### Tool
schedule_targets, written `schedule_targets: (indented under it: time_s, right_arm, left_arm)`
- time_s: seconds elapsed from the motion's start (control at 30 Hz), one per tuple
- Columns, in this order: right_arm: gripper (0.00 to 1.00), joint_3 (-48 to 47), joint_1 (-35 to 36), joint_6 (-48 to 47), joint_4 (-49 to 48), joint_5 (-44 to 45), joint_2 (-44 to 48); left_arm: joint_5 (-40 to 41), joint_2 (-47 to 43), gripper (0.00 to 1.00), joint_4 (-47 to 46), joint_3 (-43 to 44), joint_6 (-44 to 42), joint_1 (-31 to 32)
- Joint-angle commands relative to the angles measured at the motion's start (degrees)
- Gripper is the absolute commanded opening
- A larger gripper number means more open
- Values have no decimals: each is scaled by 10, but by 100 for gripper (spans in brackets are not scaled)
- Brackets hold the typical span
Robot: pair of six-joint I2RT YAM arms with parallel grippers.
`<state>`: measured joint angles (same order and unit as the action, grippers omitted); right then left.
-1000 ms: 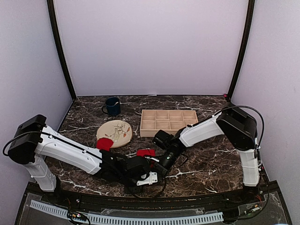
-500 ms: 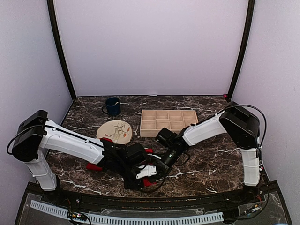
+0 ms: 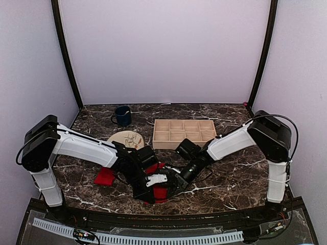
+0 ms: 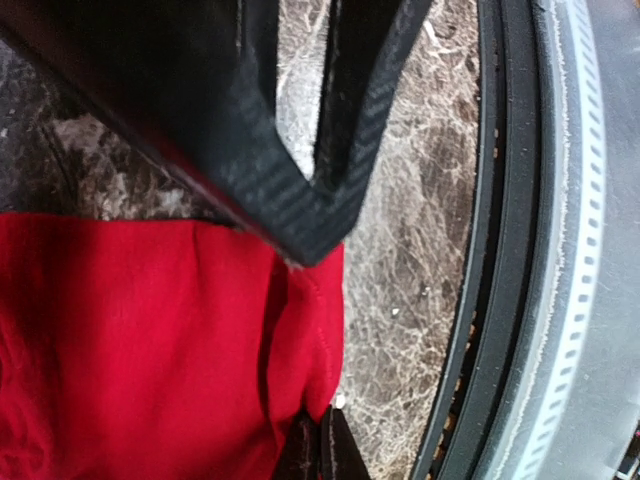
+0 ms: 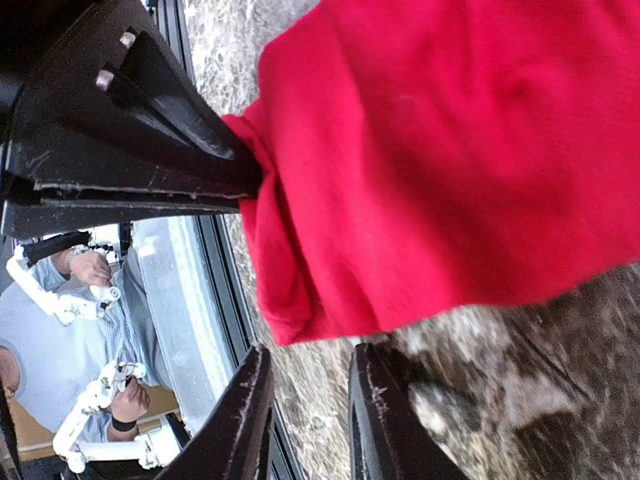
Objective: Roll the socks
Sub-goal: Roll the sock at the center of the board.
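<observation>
Left wrist view: left fingers are pressing together at the tips and pinching a fold at the edge of the sock. Right wrist view is agreeing, with fabric bunching right at that tip.

Right fingers are standing slightly spread with nothing between them. The sock's hem is sitting just beyond their tips; I can't tell whether it's touching.

Key relation:
- **Position:** the sock is lying on the surface close to the near edge, between the two wrists and straight ahead of the right fingers.
- **Long axis:** in the top view it seems to be running far-to-near, toward the front rail, but the arms are hiding the middle, so I'm not sure.
- **Nearer arm:** both are about equally near. The left is gripping, so the right looks like the free one for the next tuck.
- **Progress:** the sock is looking loosely folded, not a tight bundle, so I'm judging the roll far from done.

Second sock, probably: a flat red piece is lying left of the left forearm, well apart from both sets of fingers. I can't tell if it's joining the first under the arm.

Plate, tray and mug are sitting farther back, not in play.

No brands, labels or writing are showing legibly in any view.
</observation>
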<state>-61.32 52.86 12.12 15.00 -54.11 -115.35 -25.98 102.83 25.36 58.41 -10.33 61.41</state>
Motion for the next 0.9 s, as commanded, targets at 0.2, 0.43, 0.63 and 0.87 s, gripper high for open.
schedule_targets:
  time_s: [0.2, 0.43, 0.63, 0.87]
  right_arm:
    - [26, 77, -16, 56, -105, 73, 63]
    - [26, 141, -23, 107, -181, 115, 109]
    - [26, 181, -37, 119, -230, 130, 140]
    - [26, 230, -38, 143, -265, 223, 192]
  left_arm:
    - [-120, 30, 0, 73, 33, 13, -37]
    - [-179, 48, 1, 92, 54, 9, -61]
    - [-209, 63, 0, 108, 62, 2, -69]
    - [-240, 84, 1, 121, 75, -5, -74]
